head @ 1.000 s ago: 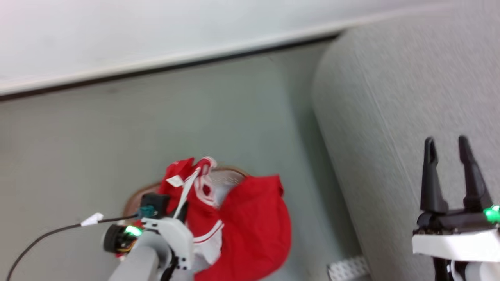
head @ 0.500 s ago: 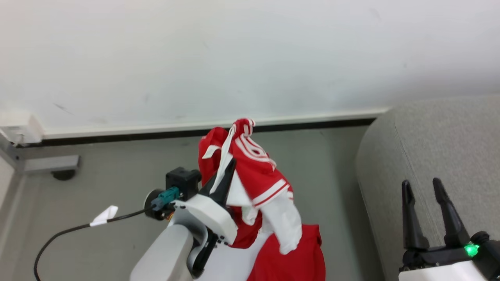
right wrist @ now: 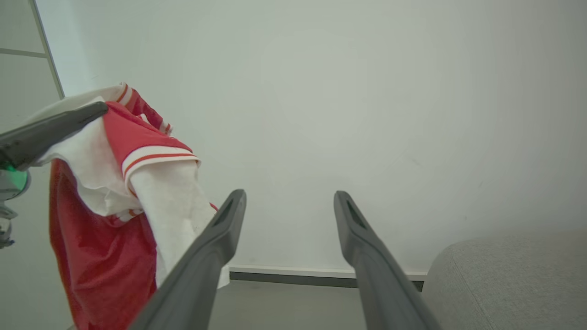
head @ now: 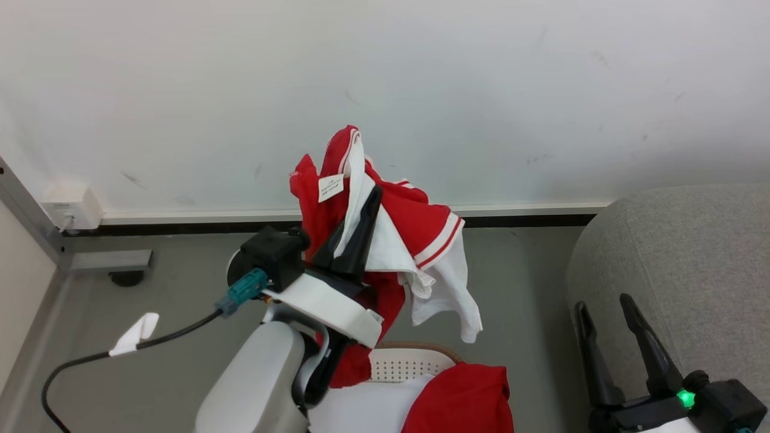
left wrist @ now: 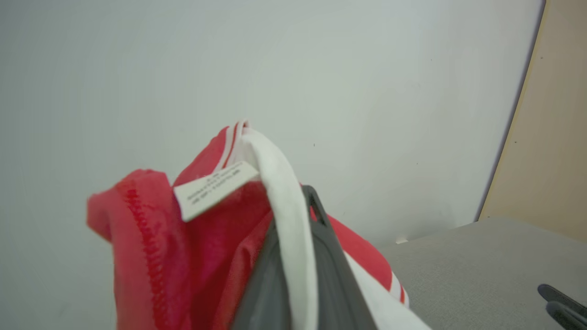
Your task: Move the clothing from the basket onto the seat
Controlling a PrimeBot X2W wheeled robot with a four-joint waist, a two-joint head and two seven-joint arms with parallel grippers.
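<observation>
My left gripper (head: 370, 201) is shut on a red and white garment (head: 421, 231) of the clothing, held up in front of the wall with its white sleeve hanging down. The left wrist view shows the fingers (left wrist: 330, 275) pinching the white collar band of that garment (left wrist: 206, 229). Below, the basket (head: 415, 347) shows its perforated wall and tan rim, with another red garment (head: 466, 400) and a pale sheet (head: 367, 412) in it. The grey seat (head: 680, 252) stands to the right. My right gripper (head: 603, 304) is open and empty beside the seat's end (right wrist: 504, 279).
A white wall with a dark baseboard (head: 529, 219) runs behind. A wall socket (head: 66, 207) and a metal frame foot (head: 102, 261) sit at the left. A black cable (head: 120, 352) trails from my left wrist. Grey floor (head: 517, 288) lies between basket and seat.
The head camera has tilted up toward the wall. My left gripper has risen with the red and white garment, lifting it out of the basket. The right gripper stays open.
</observation>
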